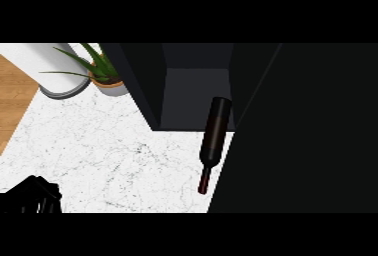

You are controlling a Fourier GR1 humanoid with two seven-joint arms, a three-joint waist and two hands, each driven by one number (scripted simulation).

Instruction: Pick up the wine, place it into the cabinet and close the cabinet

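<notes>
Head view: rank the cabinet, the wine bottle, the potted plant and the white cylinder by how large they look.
1. Cabinet, by far the largest.
2. Wine bottle, long and thin.
3. Potted plant and white cylinder: the cylinder looks larger, though both are cut off at the picture's top.

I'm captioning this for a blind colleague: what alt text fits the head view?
A dark wine bottle lies on the white marble counter, base at the open cabinet, neck toward the viewer. A potted plant stands at the back left, and the left hand shows at the lower left.
</notes>
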